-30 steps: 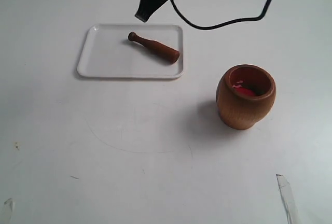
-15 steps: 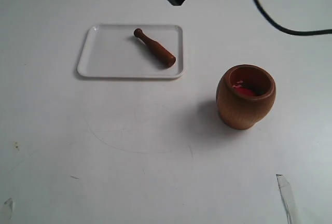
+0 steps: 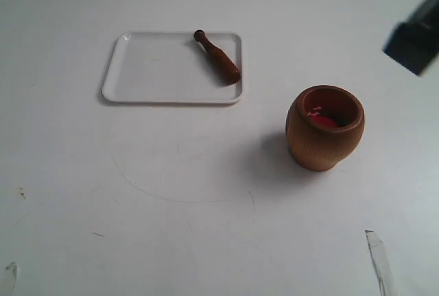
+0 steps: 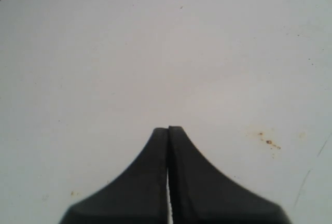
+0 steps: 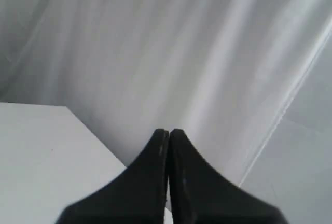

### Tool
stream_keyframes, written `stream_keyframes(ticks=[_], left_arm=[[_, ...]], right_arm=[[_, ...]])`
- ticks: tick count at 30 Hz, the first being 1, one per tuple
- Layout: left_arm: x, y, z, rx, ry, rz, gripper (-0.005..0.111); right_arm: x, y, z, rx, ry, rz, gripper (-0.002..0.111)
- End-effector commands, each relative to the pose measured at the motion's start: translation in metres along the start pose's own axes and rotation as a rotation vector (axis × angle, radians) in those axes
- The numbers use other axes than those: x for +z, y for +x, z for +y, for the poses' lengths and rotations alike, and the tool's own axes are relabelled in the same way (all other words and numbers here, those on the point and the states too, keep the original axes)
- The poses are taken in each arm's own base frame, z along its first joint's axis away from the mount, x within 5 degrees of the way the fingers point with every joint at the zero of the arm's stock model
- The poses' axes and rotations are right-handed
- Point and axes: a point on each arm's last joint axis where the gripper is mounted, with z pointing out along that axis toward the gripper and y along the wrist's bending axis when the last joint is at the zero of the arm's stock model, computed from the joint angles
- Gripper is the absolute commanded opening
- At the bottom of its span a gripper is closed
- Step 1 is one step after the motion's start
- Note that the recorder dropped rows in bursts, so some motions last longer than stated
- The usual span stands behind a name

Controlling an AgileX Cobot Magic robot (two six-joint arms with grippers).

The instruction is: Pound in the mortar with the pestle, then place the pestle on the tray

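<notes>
While both grippers are clenched on nothing, the pestle lies inside the tray, at its right end as the exterior view shows it. It rests slantwise, with the small knob up at the far rim and the thick end pointing toward the near right corner; whether the knob leans on the rim cannot be told. The tray sits flat on the white table, toward the far left. The mortar stands upright on the table, well apart from the tray, to the right of it and nearer the camera. Its mouth is open and shows a red filling with a few pale flecks. A dark, blurred piece of the right arm shows at the right edge of the exterior view, above the table and beyond the mortar, touching neither it nor the tray. In its own wrist view the right gripper has its two black fingers pressed tip to tip, aimed at a pale draped backdrop. The left gripper likewise has its fingers pressed together, over bare table marked by small brown stains. A pale strip lies at the table's near right.
</notes>
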Motion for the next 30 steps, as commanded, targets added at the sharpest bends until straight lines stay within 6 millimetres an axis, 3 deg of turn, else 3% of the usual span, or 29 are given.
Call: stream_keyframes(ticks=[1, 5, 10, 15, 22, 24, 30], left_arm=[[0.000, 0.000, -0.001, -0.012, 0.008, -0.007, 0.000], [0.000, 0.000, -0.001, -0.012, 0.008, -0.007, 0.000], [0.000, 0.000, -0.001, -0.012, 0.008, -0.007, 0.000], [0.000, 0.000, -0.001, -0.012, 0.008, -0.007, 0.000], [0.000, 0.000, -0.001, -0.012, 0.008, -0.007, 0.000], [0.000, 0.000, -0.001, -0.012, 0.008, -0.007, 0.000], [0.000, 0.000, -0.001, -0.012, 0.008, -0.007, 0.000]], right_arm=[[-0.047, -0.004, 0.001, 0.055, 0.047, -0.119, 0.000], [-0.102, -0.001, 0.006, 0.131, 0.089, -0.268, 0.000], [-0.147, 0.024, 0.018, 0.183, 0.118, -0.399, 0.000], [-0.141, 0.051, 0.029, 0.338, 0.068, -0.332, 0.000], [-0.132, 0.102, 0.052, 0.244, 0.021, -0.179, 0.000], [-0.131, 0.109, 0.054, 0.235, 0.020, -0.147, 0.000], [-0.132, 0.138, 0.054, 0.280, 0.054, 0.172, 0.000]])
